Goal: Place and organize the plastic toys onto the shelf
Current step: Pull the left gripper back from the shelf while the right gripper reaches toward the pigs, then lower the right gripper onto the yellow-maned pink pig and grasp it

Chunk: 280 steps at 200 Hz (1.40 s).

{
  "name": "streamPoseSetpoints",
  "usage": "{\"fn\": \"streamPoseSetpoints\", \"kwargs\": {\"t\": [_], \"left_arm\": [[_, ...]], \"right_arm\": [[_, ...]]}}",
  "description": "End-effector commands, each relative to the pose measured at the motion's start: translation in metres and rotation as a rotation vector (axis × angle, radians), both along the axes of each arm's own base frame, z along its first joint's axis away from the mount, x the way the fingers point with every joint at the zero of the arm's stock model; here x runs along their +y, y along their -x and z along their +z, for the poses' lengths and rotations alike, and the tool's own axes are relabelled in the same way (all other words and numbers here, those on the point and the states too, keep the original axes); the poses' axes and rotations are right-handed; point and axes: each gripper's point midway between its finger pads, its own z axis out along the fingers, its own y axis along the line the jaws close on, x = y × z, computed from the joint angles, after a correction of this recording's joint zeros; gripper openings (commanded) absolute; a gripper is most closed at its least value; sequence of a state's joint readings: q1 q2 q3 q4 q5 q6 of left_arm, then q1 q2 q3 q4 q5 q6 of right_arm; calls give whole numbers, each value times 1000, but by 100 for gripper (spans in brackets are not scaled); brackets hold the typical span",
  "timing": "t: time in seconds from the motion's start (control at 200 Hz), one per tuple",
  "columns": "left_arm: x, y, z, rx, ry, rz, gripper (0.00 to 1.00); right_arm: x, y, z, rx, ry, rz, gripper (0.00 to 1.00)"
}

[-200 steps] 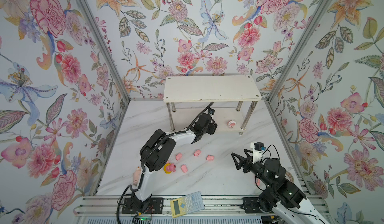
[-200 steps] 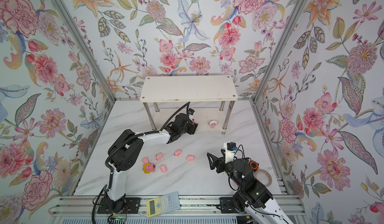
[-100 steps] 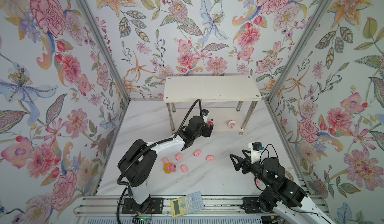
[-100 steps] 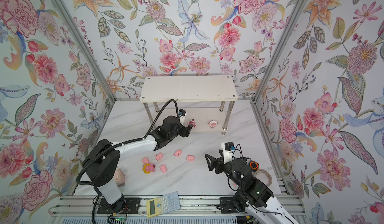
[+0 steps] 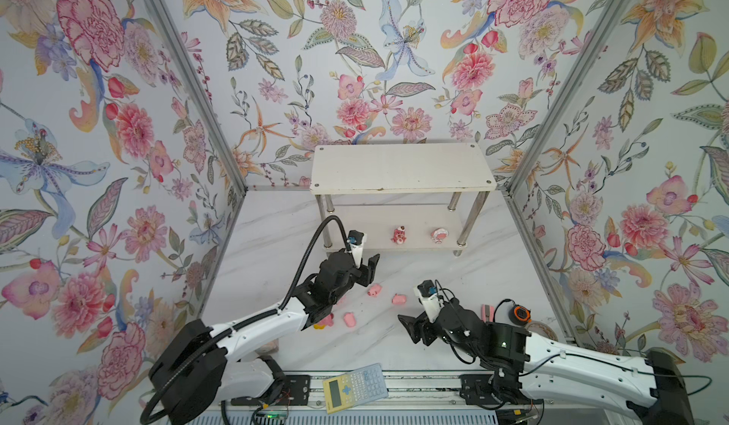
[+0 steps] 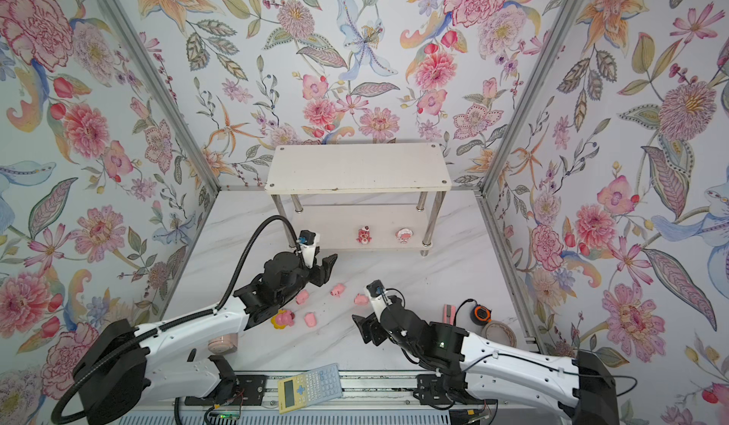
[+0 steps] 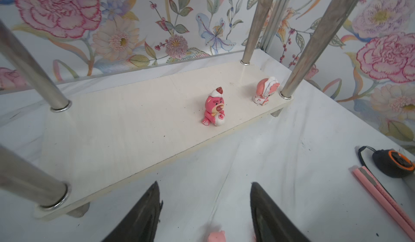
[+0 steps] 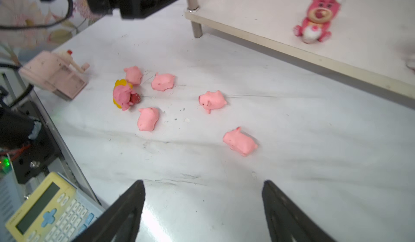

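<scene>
The white two-tier shelf stands at the back. On its lower tier sit the dark pink bear and, to its right, the round pink-and-white toy. Several pink pigs lie on the marble in front of it, among them one pig and another pig. The yellow-maned toy lies beside the left arm. My left gripper hovers open in front of the shelf, above a pig. My right gripper is open and empty, right of the pigs.
A yellow-and-grey calculator lies at the front edge. A pink utility knife, an orange-and-black tape measure and a tape roll lie at the right. A pale pink box-shaped object sits front left.
My left gripper has drawn back out of the shelf's lower tier, and the bear now stands there free. Both grippers' jaws have narrowed a little. The right gripper has edged left.
</scene>
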<state>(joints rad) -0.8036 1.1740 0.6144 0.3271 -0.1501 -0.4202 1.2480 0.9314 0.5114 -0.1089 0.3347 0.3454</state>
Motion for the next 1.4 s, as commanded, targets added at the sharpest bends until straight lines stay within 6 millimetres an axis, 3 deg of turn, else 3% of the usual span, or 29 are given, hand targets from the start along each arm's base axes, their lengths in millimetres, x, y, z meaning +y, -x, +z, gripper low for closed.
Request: {"fn": "streamPoseSetpoints", "kwargs": {"t": [0.0, 0.06, 0.135, 0.18, 0.3, 0.425, 0.601, 0.721, 0.846, 1.086, 1.396], "left_arm": [[44, 7, -9, 17, -24, 168, 60], [68, 13, -14, 24, -32, 249, 59], [95, 19, -19, 33, -23, 339, 59], [112, 22, -23, 43, -7, 395, 59], [157, 34, -35, 64, 31, 530, 60], [191, 48, -42, 65, 86, 614, 70], [218, 63, -43, 40, 111, 671, 69], [223, 68, -42, 38, 95, 681, 68], [222, 67, -42, 40, 76, 669, 68], [215, 63, -45, 49, 74, 643, 68], [209, 61, -49, 60, 85, 619, 68]], "right_arm": [[51, 4, 19, -118, 19, 132, 77], [77, 10, 13, -114, 48, 210, 69], [109, 17, 3, -87, 64, 304, 45], [127, 21, -3, -65, 66, 351, 40], [168, 24, -18, -13, 73, 432, 37], [202, 26, -34, 40, 89, 502, 43], [234, 20, -50, 142, 51, 549, 8], [238, -3, -60, 237, 21, 481, 0], [232, -22, -73, 321, 3, 421, 0], [218, -38, -105, 457, -36, 346, 0], [190, -66, -116, 442, -10, 260, 0]]}}
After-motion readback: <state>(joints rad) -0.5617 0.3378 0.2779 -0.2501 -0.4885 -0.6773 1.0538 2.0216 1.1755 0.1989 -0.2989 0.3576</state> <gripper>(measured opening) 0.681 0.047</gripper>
